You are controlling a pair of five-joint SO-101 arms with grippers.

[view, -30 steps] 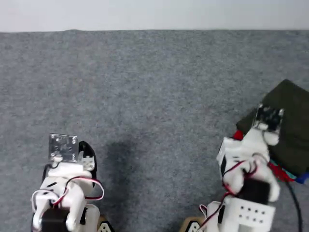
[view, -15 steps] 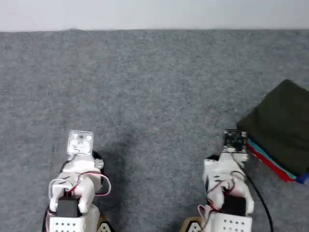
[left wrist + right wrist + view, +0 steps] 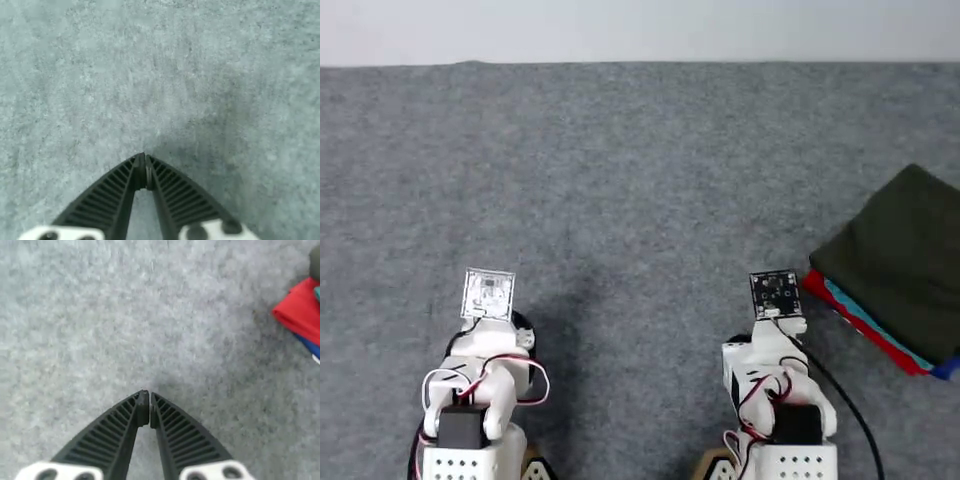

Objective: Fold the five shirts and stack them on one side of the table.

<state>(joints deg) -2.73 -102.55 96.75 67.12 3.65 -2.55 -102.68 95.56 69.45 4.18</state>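
Shirts stacked near closed right tool

Grey felt-like table covering runs to a pale wall behind.

Left gripper, right gripper closed; arms folded back

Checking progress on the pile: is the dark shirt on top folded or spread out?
Folded: the dark shirt lies as a compact rectangle, with a red shirt's folded edge showing beneath it.
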